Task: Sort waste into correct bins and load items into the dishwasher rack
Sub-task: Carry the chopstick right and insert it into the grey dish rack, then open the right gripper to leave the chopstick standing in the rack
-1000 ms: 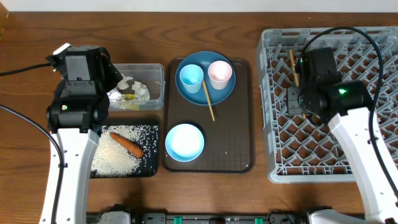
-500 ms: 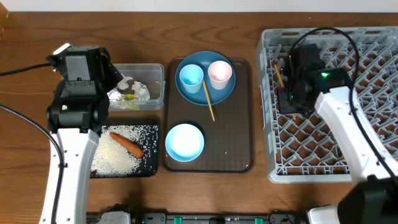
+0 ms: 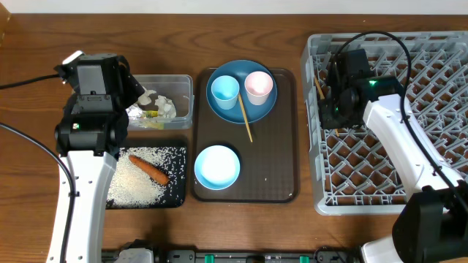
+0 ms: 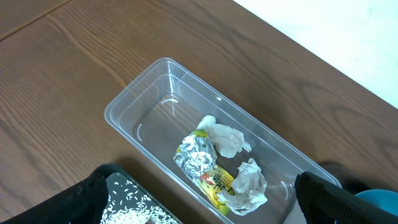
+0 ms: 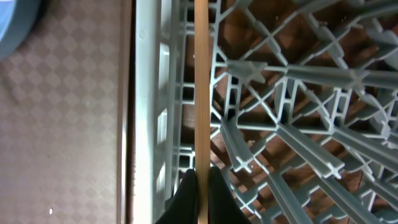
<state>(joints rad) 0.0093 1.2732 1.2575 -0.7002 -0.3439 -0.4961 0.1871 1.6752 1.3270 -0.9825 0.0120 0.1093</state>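
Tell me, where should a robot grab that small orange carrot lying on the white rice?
Grip the small orange carrot around its middle, coming straight down and closing across its slanted length. It lies flat on the loose white rice in the shallow black tray, with both long sides exposed.

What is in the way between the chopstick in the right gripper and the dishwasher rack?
Nothing visible. The right gripper pinches the chopstick over the rack's left edge, with only open lattice beside and below it.
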